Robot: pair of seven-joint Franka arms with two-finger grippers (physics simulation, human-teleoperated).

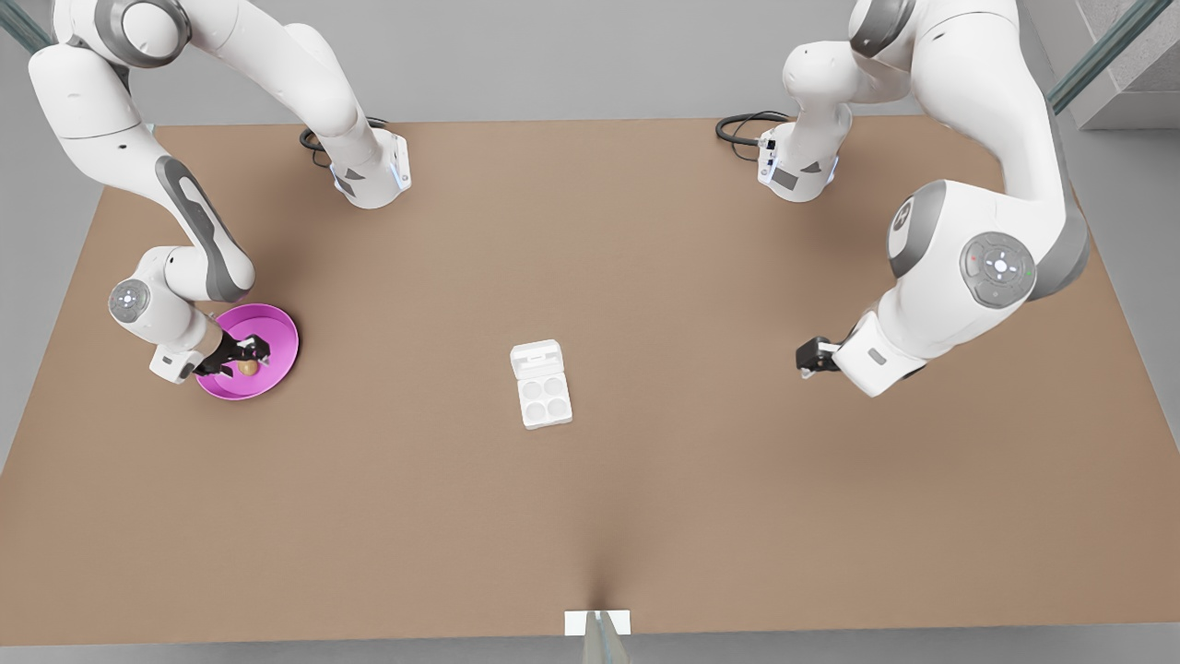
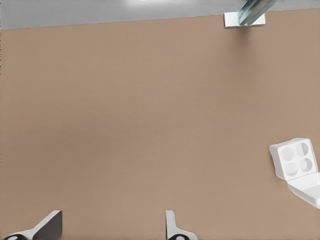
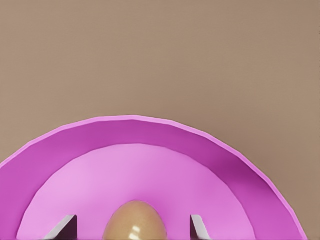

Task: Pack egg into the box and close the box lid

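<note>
right tool wide astride egg on plate: close gently, centred. left tool wide, waits; box open.

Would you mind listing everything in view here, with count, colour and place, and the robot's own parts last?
egg: one, tan-brown, lying in the plate, between the right gripper's fingers.
plate: one, pink, round, on the table at the front view's left.
box: one, white, four empty cups, mid-table.
box lid: one, white, hinged open on the box's far side.
table: one, brown.
cables: two, black, by the arm bases at the table's far edge.
right gripper: one, black, open, down over the plate, fingers either side of the egg.
left gripper: one, black, open, waiting at the front view's right, apart from the box.
</note>
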